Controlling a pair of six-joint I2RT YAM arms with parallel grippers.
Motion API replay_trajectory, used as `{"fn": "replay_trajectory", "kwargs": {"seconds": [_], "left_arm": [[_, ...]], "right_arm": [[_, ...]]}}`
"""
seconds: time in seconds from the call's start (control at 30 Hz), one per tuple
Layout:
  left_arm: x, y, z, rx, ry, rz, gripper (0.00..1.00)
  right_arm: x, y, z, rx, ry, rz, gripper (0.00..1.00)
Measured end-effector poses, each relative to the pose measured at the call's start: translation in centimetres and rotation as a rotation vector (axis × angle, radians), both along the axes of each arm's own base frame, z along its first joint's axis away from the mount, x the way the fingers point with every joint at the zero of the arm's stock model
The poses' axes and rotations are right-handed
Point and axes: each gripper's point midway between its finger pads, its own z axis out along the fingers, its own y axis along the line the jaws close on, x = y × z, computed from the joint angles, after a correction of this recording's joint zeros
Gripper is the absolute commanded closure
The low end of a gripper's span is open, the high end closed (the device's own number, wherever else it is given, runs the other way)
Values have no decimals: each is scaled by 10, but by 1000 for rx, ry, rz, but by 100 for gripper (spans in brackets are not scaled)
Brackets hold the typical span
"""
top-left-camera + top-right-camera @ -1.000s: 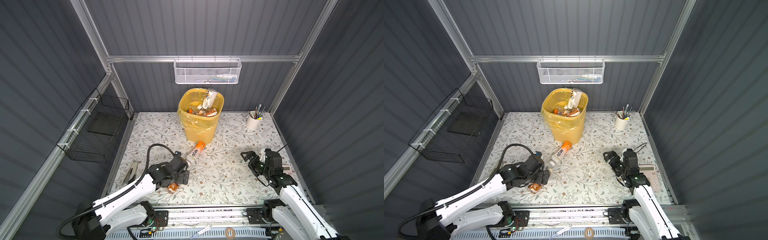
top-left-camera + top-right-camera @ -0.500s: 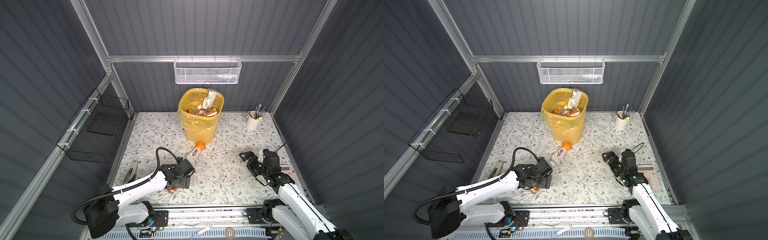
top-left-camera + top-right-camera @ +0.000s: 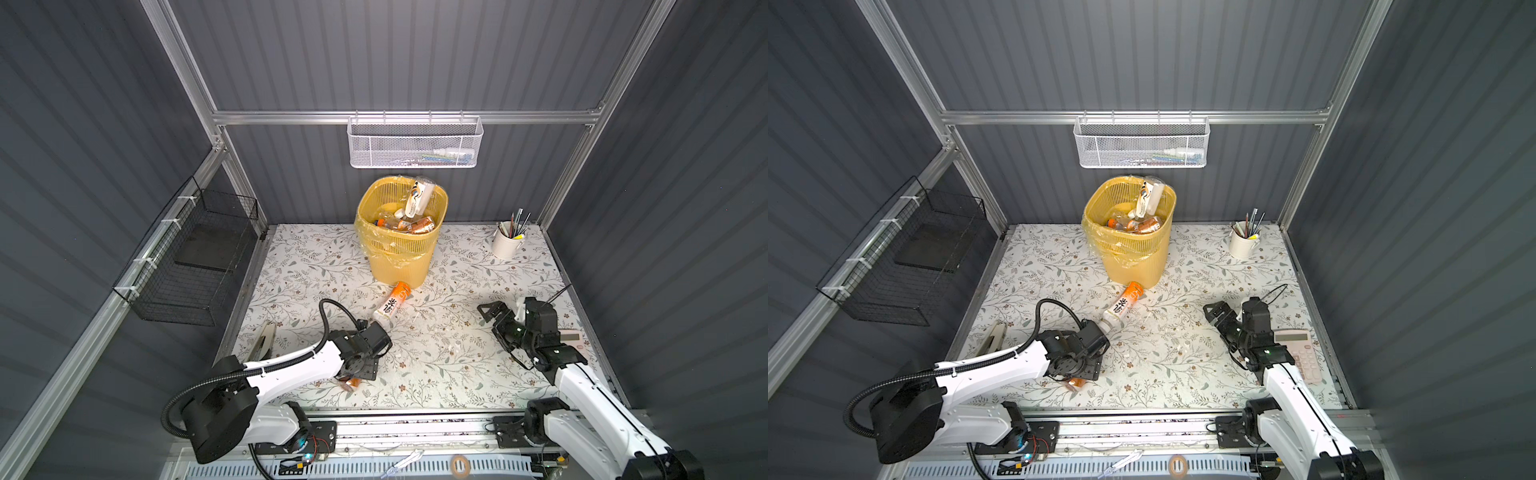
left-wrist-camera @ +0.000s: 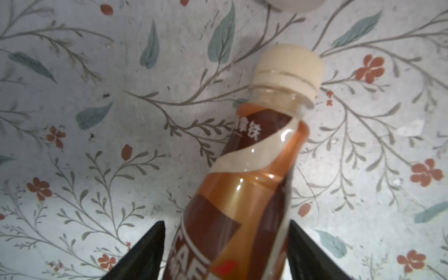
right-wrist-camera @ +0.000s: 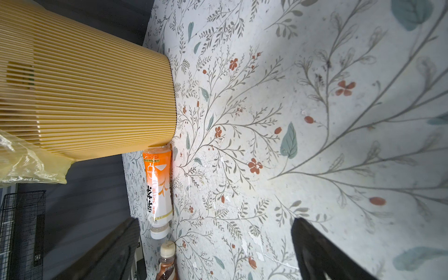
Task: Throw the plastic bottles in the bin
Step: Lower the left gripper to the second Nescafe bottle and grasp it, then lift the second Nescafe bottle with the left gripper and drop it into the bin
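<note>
Taking the back wall as 12 o'clock, the bin (image 3: 401, 257) stood at 12 o'clock on the floral mat (image 3: 457, 270), close to the back edge. Several plastic bottles (image 3: 409, 224) were piled inside it, and one white-labelled bottle (image 3: 417, 199) leaned up past the rim. The orange-labelled bottle (image 3: 392, 305) lay on its side just beside the bin's foot at 6 o'clock, its white cap pointing toward 7 o'clock. The brown-labelled bottle (image 4: 242, 194) lay at 7 o'clock near the mat's front edge, its cream cap near that white cap but apart from it. The left gripper (image 4: 226, 221) was down over the brown-labelled bottle with a jaw on each side. One finger sat against the label and a sliver of mat showed at the other, so I could not tell whether it was clamped. The right gripper (image 3: 496, 322) hung at 4 o'clock with its jaws spread wide and nothing between them. Bare mat stretched from it across the centre to the left arm and up to the bin's 4 o'clock side. A calculator (image 3: 1298, 353) lay behind it along the right edge. A white cup of pens (image 3: 506, 245) filled the 1 o'clock corner, with clear mat between it and the bin.
</note>
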Motion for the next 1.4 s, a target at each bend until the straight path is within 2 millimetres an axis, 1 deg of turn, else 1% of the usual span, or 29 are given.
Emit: {"fn": "replay_trajectory", "kwargs": {"seconds": [0.17,0.3,0.37,0.43,0.5,0.6,0.7,0.77,0.8,0.83,0.9,0.97,1.03,1.1,1.17,1.2,1.23,1.3,1.37,1.4], "left_arm": [[-1,-3,-2,-17,4,-1,43],[0,-6,0,-37,-2,-3,46],[1,-9,8,-75,-24,-4,48],[5,-14,22,-133,-68,-5,49],[10,-17,43,-198,-130,-2,50],[21,-17,83,-272,-246,12,53],[39,-15,146,-336,-425,23,56],[52,-11,200,-373,-576,17,57],[58,-11,224,-387,-641,12,58],[64,-11,253,-402,-715,4,58],[75,-14,300,-416,-832,-19,58],[87,-24,346,-422,-941,-54,58],[99,-39,383,-425,-1027,-91,58],[115,-56,412,-413,-1097,-126,57],[139,-79,430,-412,-1139,-167,57],[150,-87,435,-415,-1151,-177,57],[166,-93,438,-418,-1161,-182,56],[198,-99,436,-417,-1168,-176,46],[234,-102,424,-393,-1139,-169,41],[248,-106,421,-388,-1124,-170,37]], "right_arm": [[1,0,1,2,-7,2,1],[1,1,1,2,-8,2,1],[1,1,1,2,-6,2,1],[0,0,1,2,-6,2,1],[0,0,1,2,-7,2,1],[0,0,0,1,-6,1,1],[0,0,0,1,-6,1,1],[0,0,0,0,-7,0,1],[0,0,0,0,-8,-1,1],[0,0,1,0,-9,0,1],[0,0,2,1,-13,0,1],[0,0,5,1,-25,0,1],[0,0,8,0,-39,1,1],[-1,-2,12,-6,-53,-1,1],[-3,-3,15,-15,-64,-4,1],[-5,-4,16,-22,-68,-5,1],[-6,-5,17,-29,-73,-7,1],[-9,-8,18,-45,-81,-11,1],[-13,-11,20,-63,-87,-16,1],[-14,-13,21,-70,-91,-19,1]]}}
